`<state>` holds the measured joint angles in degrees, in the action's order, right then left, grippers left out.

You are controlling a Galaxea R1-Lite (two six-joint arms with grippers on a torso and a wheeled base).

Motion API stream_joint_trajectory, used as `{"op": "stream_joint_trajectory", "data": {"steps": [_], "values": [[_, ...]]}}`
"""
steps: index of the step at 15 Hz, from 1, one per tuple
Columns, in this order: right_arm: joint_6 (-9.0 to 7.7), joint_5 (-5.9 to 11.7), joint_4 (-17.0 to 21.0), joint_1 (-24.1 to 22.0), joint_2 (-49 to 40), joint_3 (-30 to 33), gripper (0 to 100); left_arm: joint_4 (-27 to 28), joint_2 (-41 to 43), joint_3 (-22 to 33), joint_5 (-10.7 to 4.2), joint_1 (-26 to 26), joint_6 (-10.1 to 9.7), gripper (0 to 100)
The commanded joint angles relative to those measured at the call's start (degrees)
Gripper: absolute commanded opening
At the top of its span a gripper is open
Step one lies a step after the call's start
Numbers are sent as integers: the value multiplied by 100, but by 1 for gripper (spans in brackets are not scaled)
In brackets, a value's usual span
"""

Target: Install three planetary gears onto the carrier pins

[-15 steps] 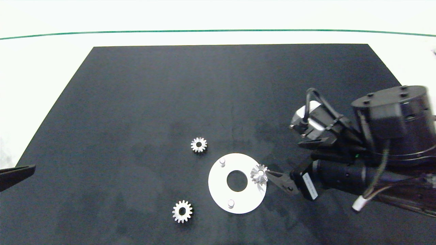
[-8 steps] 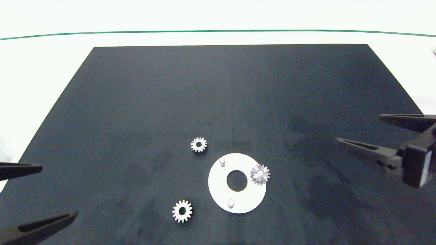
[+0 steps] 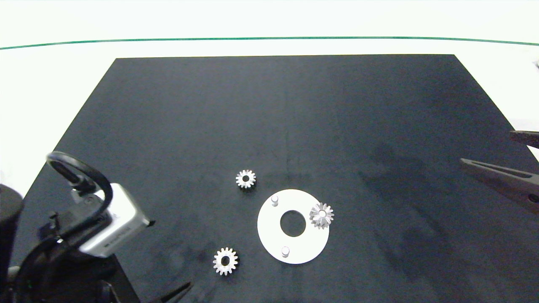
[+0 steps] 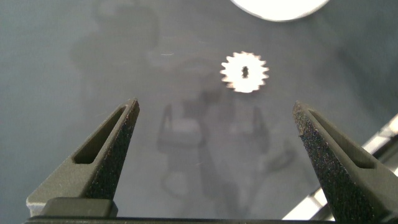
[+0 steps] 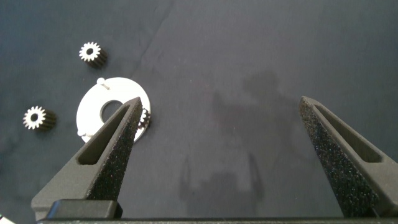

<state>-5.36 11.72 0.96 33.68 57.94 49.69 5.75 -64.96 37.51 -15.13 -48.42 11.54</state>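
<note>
Near the tabletop's front-left corner, the left gripper (image 4: 214, 134) hangs spread wide and empty above a loose gear (image 3: 225, 261). One gear (image 3: 322, 215) sits on the disc (image 3: 269, 235); another (image 3: 246, 179) lies behind it. Grasping comes next. Right gripper (image 5: 227, 134) idles, released, at the right edge.

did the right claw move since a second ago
Yes. The right claw has pulled back from the white disc toward the head view's right edge, leaving one gear on its pin.
</note>
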Motion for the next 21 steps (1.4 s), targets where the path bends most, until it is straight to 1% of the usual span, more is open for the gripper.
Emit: {"op": "stream_joint_trajectory", "data": {"steps": [1, 2, 3, 4, 5, 6, 7, 8, 9, 10, 12, 13, 16, 17, 19, 21], "values": [[-9, -20, -8, -2, -20, -21, 100, -224, -1009, -139, -148, -475, -38, 100], [-9, -64, 0, 7, -11, -29, 100, -347, -1203, -139, -157, -607, -38, 100], [-9, -82, -8, 7, -11, -38, 100, -461, -1361, -130, -201, -783, -29, 100], [-9, -90, -8, 7, -11, -47, 100, -584, -1519, -121, -280, -853, -21, 100], [-9, -82, -17, 7, -20, -47, 100, -690, -1686, -121, -377, -862, -3, 100], [-9, -82, -17, 7, -20, -47, 100, -945, -1976, -130, -614, -862, 23, 100], [-9, -82, -17, 7, -20, -47, 100, -1147, -2108, -130, -649, -871, 50, 100], [-9, -82, -17, 7, -20, -47, 100, -1199, -2143, -130, -649, -871, 58, 100], [-9, -90, -17, 7, -29, -56, 100, -1235, -2214, -121, -649, -844, 278, 100], [0, -82, -17, 7, -29, -47, 100, -1252, -2222, -86, -640, -818, 375, 100], [-9, -90, -17, 7, -46, -56, 100, -1261, -2222, -60, -640, -730, 392, 100], [-9, -152, -8, -2, -73, -47, 100, -1261, -2231, -60, -632, -686, 419, 100], [-9, -178, -8, 7, -73, -56, 100, -1270, -2293, 28, -597, -651, 410, 100], [-9, -178, -8, -2, -73, -56, 100, -1270, -2328, 46, -553, -598, 410, 100], [0, -178, -8, -2, -73, -56, 100, -1261, -2337, 116, -394, -581, 375, 99], [0, -178, -8, 7, -64, -65, 100, -1261, -2389, 116, -333, -510, 348, 95]]}}
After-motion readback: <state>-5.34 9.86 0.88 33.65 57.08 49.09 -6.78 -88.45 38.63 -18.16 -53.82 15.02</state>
